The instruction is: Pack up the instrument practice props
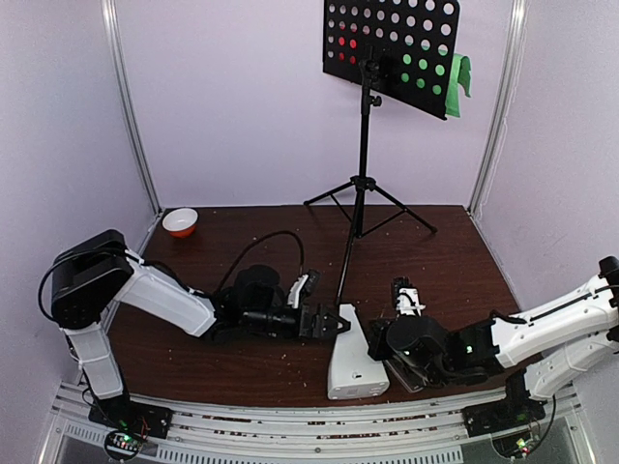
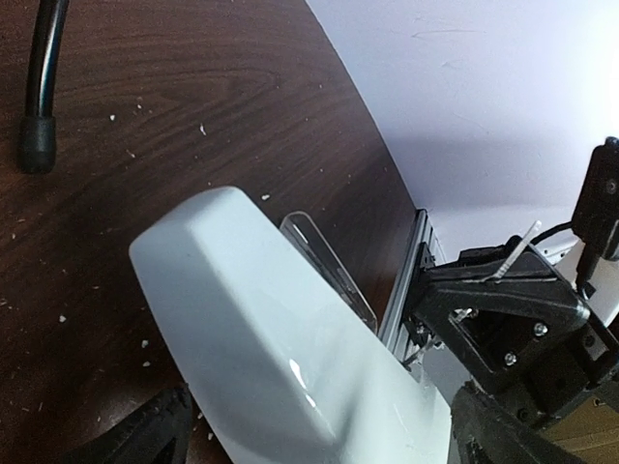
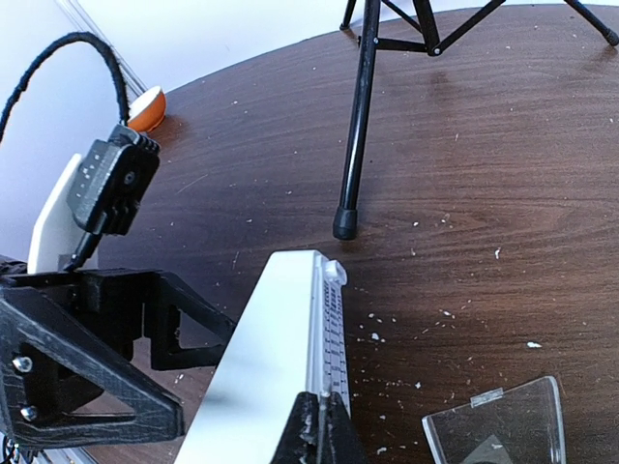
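Near the front edge of the tabletop (image 1: 455,251) lies the white metronome (image 1: 353,358), with the left hand (image 1: 336,322) clenched across it. Whether the right hand (image 1: 379,340) grips, I cannot tell. It looks like smooth, rigid plastic, so hold the flat sides. Its clear cover (image 3: 493,435) lies apart and looks fragile. Farther back stands the music stand (image 1: 363,184), its pages (image 1: 462,75) mostly hidden.

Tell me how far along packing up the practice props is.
Done: nothing looks packed. Only the clear cover is off, lying on the table. In hand: the metronome lies between both arms, with the left gripper clamped on it and the right gripper at it, grip unclear. Left: the stand is upright, with red pages and green pages on it.
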